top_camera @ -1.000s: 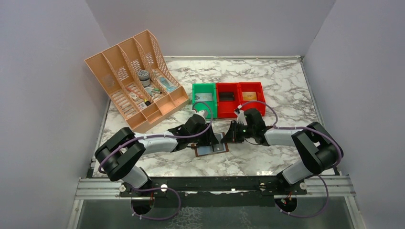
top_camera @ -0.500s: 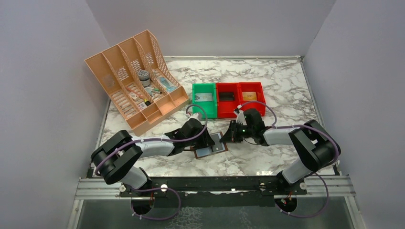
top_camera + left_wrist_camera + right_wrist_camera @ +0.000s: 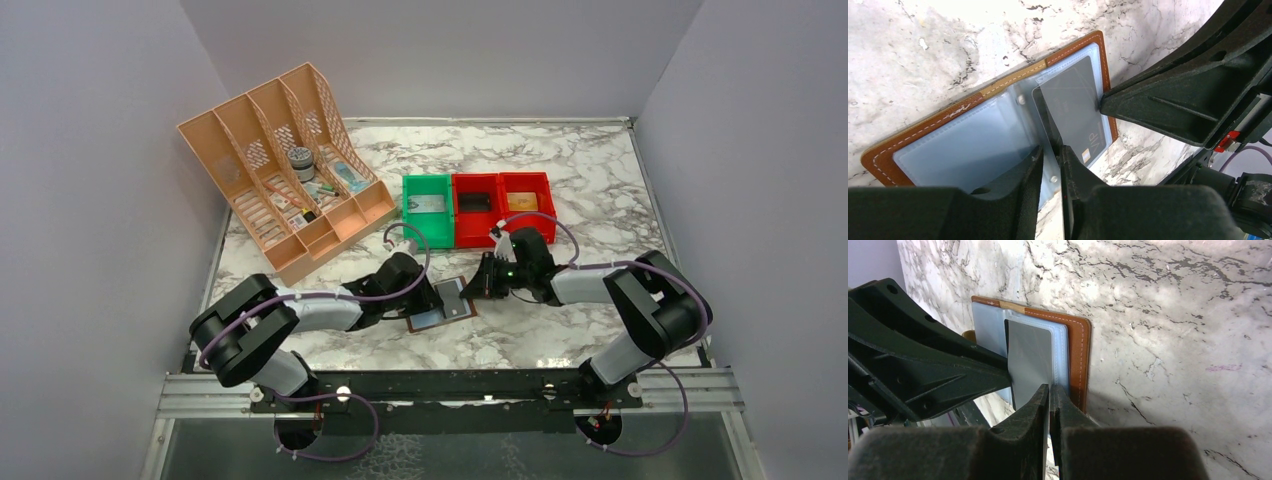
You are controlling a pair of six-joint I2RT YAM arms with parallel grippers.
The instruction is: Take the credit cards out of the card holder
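Left wrist: jaws, slightly open, are closing at the edge of one credit card (image 3: 1078, 120).

Two robot arms reach over the one marbled white surface (image 3: 600, 200), ending in a left hand (image 3: 432, 297) and a right hand (image 3: 478, 283), with two fingers on each. Between the hands lies one brown leather card holder (image 3: 428, 321). One dark grey credit card (image 3: 1075, 107) shows in it; whether its clear sleeves hold more cannot be told. At the far middle three small plastic bins stand in a row: one green plastic bin (image 3: 408, 205) on the left and two red plastic bins (image 3: 476, 232) to its right, each holding one flat item. At the far left is one peach plastic file organiser (image 3: 215, 140) with four slots. One round grey tin (image 3: 300, 158) sits in it among small items too tiny to count.
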